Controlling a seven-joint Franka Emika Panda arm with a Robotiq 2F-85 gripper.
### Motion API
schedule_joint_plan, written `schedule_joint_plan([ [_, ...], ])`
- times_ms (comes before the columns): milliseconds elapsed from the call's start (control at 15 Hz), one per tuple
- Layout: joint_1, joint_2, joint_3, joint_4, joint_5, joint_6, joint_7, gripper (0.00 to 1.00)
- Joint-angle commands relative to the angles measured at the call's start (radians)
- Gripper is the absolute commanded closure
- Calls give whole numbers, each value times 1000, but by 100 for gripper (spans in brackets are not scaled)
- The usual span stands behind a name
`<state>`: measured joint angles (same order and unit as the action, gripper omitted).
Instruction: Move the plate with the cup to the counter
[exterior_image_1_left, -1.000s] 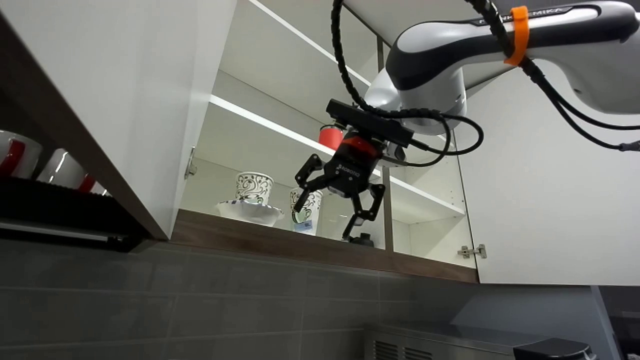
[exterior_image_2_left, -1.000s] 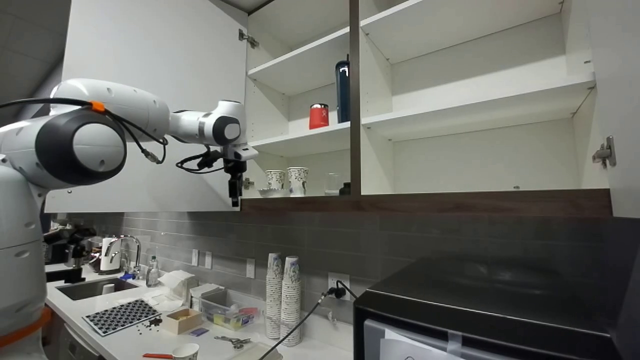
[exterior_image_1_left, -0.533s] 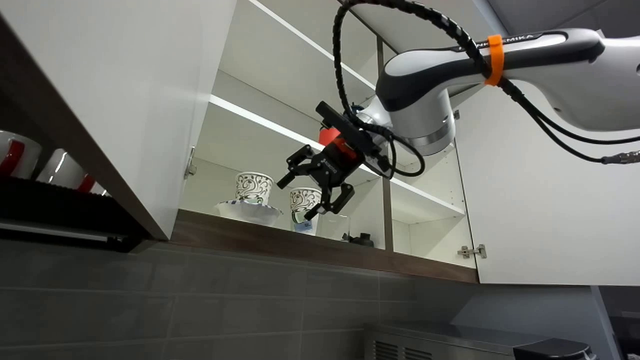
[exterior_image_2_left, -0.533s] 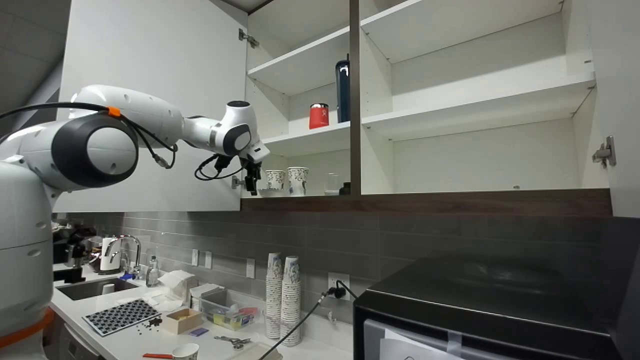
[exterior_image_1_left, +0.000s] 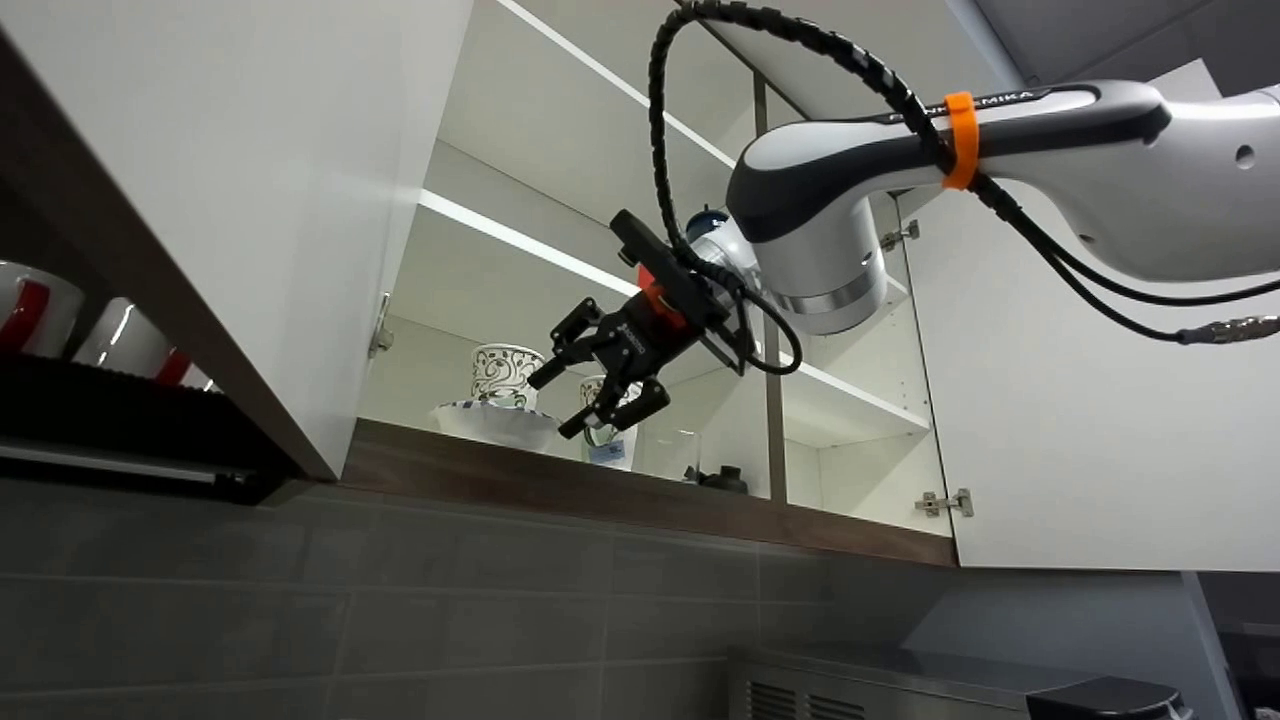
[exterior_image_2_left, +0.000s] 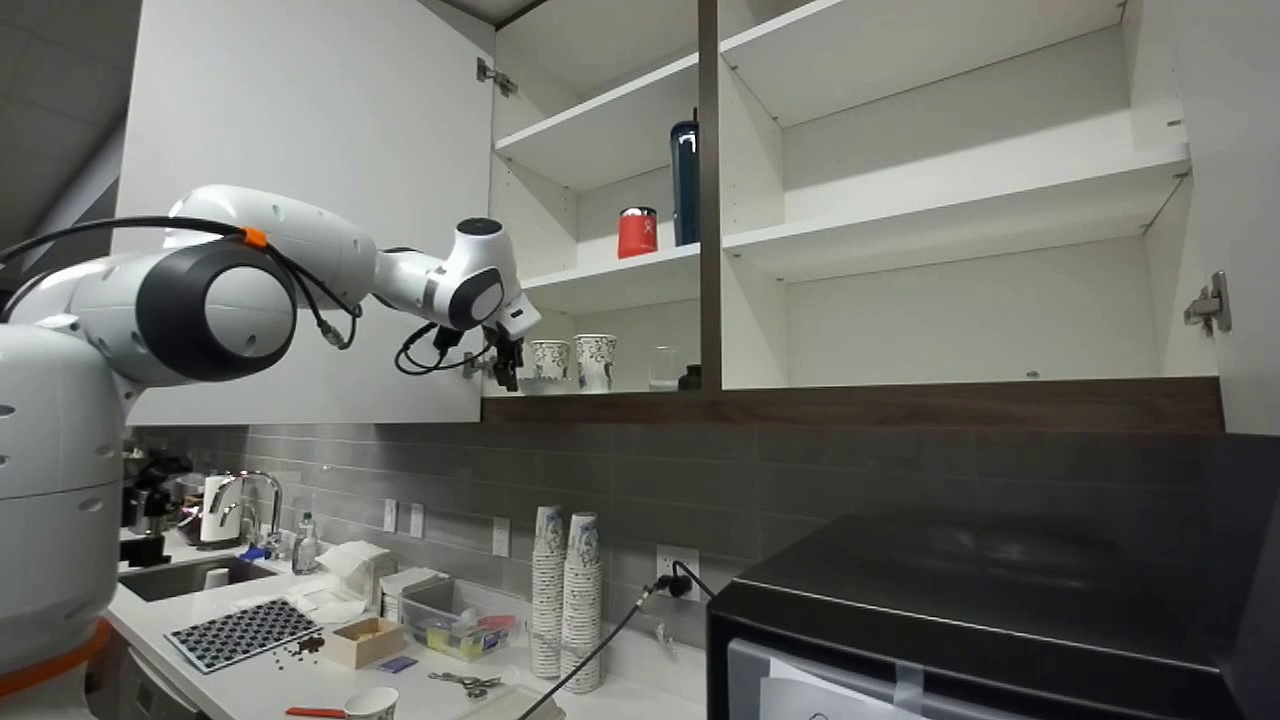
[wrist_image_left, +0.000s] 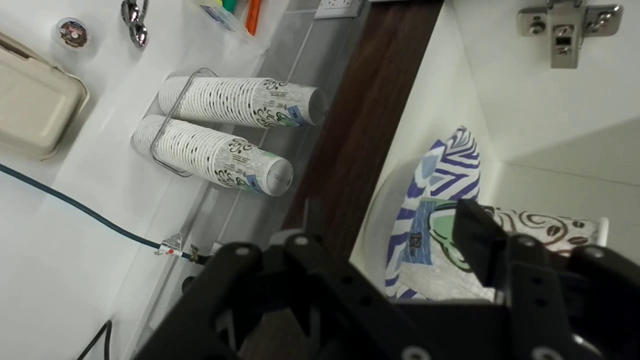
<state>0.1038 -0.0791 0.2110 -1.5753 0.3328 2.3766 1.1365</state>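
Cabinet (exterior_image_2_left: 711, 300), cup (exterior_image_1_left: 503, 372) in plate (exterior_image_1_left: 495, 425), label (wrist_image_left: 419, 239) wrist-view only

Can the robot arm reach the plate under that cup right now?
Likely yes: the cabinet door is open, and nothing seems to stand between the open gripper and the plate close by.

White arm (exterior_image_1_left: 1110, 190), black cable (exterior_image_1_left: 851, 54), orange strap (exterior_image_1_left: 961, 141); black 2-fingered pincer (exterior_image_1_left: 553, 405).

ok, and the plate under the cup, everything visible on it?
The plate is white, bowl-like, perhaps paper, with a wavy rim and purple-blue stripes inside. It seems to sit level on the cabinet floor near the brown front edge; the cup stands upright in it. The open jaws partly hide it in the wrist view; contact unclear.
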Motion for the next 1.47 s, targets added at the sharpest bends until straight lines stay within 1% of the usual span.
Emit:
schedule_joint_plan([
  [0,21,5,-17,-13,21,43,-2,11],
  [67,21,8,-17,-14,14,59,2,9],
  [200,21,15,-16,-17,0,92,8,0],
  [267,22,19,-16,-16,2,98,5,2],
  [400,23,26,-17,-16,-2,114,6,27],
  [467,23,29,-17,-16,-4,117,7,29],
  [533,23,30,-18,-16,-6,121,7,36],
  [667,21,31,-21,-18,-11,124,8,54],
  [733,20,30,-23,-18,-12,123,8,60],
  [933,18,26,-29,-21,-14,122,8,84],
  [1067,17,25,-34,-20,-12,115,7,98],
  [1133,16,25,-36,-21,-12,113,7,100],
  [1400,15,25,-44,-20,-10,114,10,100],
])
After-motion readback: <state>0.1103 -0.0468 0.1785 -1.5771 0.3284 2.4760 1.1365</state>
